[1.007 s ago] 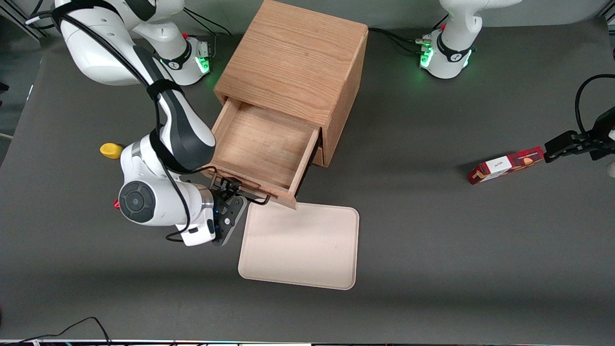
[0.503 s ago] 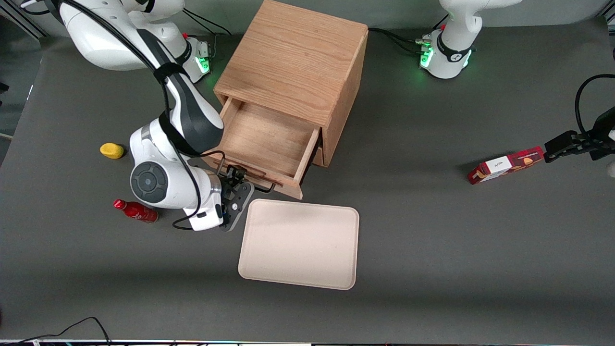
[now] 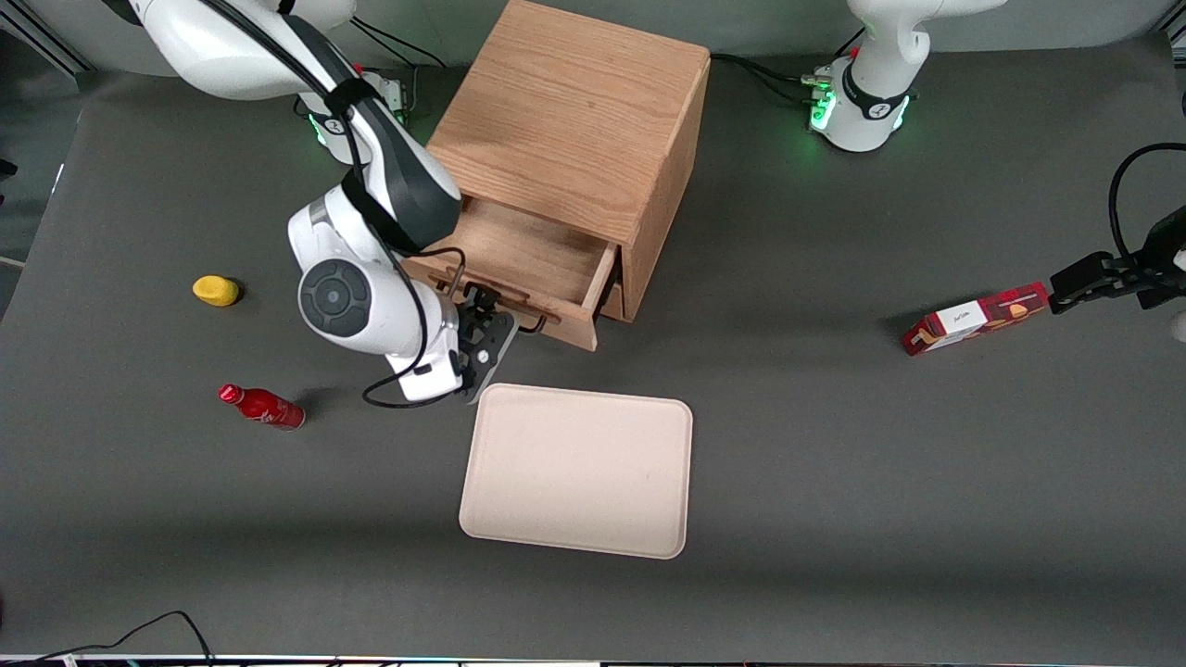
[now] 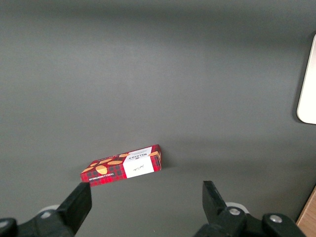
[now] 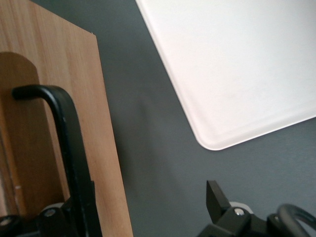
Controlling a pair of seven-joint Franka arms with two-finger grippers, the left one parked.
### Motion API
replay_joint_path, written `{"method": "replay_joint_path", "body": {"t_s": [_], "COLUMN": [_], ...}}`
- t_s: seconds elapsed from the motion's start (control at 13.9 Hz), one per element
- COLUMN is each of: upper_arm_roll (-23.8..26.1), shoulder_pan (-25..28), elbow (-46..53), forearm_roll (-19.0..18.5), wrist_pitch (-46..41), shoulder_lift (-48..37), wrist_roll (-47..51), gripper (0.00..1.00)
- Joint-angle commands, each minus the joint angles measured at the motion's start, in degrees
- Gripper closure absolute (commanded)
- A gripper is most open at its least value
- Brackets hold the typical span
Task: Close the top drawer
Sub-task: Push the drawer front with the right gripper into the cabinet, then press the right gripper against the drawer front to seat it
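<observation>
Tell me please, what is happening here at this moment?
The right arm is pushing the top drawer into the oak cabinet. Its gripper is at the drawer's black handle, fingers open. The drawer is partly in but not yet shut. A beige tray lies nearer the front camera.
</observation>
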Motion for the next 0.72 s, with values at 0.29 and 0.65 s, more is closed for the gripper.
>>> {"method": "replay_joint_path", "body": {"t_s": [0.29, 0.65], "upper_arm_roll": [4.14, 5.55], "shoulder_pan": [0.38, 0.38], "elbow": [-10.62, -13.09], "forearm_roll": [-0.05, -0.05], "wrist_pitch": [2.2, 2.56], "shoulder_lift": [-8.42, -10.27], "wrist_roll": [4.81, 5.52], "gripper": [0.0, 0.0]}}
